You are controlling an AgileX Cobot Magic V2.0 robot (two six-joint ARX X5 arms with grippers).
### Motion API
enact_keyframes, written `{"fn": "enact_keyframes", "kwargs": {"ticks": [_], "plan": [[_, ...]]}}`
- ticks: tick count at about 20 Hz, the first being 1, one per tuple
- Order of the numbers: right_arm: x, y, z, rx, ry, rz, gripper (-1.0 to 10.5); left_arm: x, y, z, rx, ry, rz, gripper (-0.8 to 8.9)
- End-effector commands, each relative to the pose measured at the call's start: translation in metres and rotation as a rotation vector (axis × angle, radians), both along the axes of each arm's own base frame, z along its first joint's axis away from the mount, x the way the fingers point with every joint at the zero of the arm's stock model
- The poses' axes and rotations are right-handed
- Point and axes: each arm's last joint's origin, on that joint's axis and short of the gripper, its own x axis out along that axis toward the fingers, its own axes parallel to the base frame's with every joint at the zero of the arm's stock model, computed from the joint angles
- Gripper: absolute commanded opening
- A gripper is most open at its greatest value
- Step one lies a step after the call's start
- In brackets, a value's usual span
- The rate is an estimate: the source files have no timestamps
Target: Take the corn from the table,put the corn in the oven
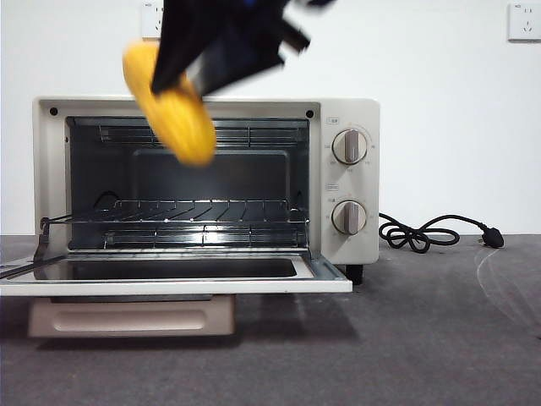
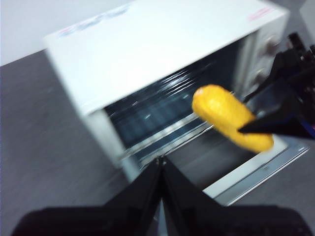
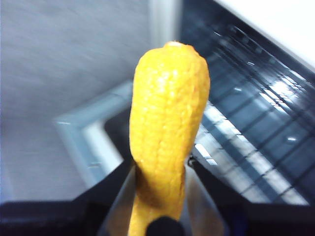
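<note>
Yellow-orange and bumpy, the corn is pinched in the right hand, lifted clear of the bench and tilted in front of the upper edge of the oven mouth. In the right wrist view the jaws squeeze its narrower lower part while the thick, rounded end points up the picture, with the wire rack off to the right. The door lies folded down flat, so the way in is open.

We judge the carrying to be well along, with the placing itself left. To do it well, we would bring the cob lower, below the top lip of the opening, and carry it in over the door before letting it down along the rack bars, so it does not roll. The grip sits near the middle, but the cob may swing.

The left hand waits to the side with its jaws pressed together, holding nothing.

The bench is dark grey and matte; behind stands a plain white wall with a socket, and the black cord trails beside the oven.
</note>
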Motion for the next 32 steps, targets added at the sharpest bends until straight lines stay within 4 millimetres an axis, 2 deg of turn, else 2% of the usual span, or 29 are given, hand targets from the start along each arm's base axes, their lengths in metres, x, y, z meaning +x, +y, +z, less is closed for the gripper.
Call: {"fn": "enact_keyframes", "kwargs": {"ticks": [1, 4, 10, 17, 26, 28, 30, 32], "plan": [[0.007, 0.01, -0.014, -0.067, -0.082, -0.002, -0.1, -0.007, 0.005, -0.003, 0.02, 0.006, 0.031, -0.06], [0.015, 0.017, -0.024, -0.115, -0.164, -0.028, -0.1, -0.011, 0.008, -0.003, 0.027, 0.009, 0.04, -0.06], [0.026, 0.026, -0.033, -0.195, -0.339, -0.052, -0.1, -0.013, 0.009, -0.003, 0.023, 0.004, 0.04, -0.06], [0.033, 0.034, -0.043, -0.42, -0.587, 0.103, -0.1, -0.013, 0.009, -0.003, 0.02, 0.005, 0.042, -0.06], [0.042, 0.042, -0.067, -0.609, -0.688, 0.153, 0.1, -0.013, 0.009, -0.003, 0.02, 0.007, 0.039, -0.06], [0.043, 0.043, -0.07, -0.609, -0.693, 0.153, 0.8, -0.013, 0.009, -0.003, 0.02, 0.008, 0.039, -0.06], [0.044, 0.044, -0.069, -0.599, -0.697, 0.148, 2.5, -0.014, 0.009, -0.004, 0.024, 0.015, 0.039, -0.05], [0.044, 0.044, -0.068, -0.587, -0.705, 0.139, 3.6, -0.014, 0.01, -0.005, 0.032, 0.027, 0.038, -0.06]]}}
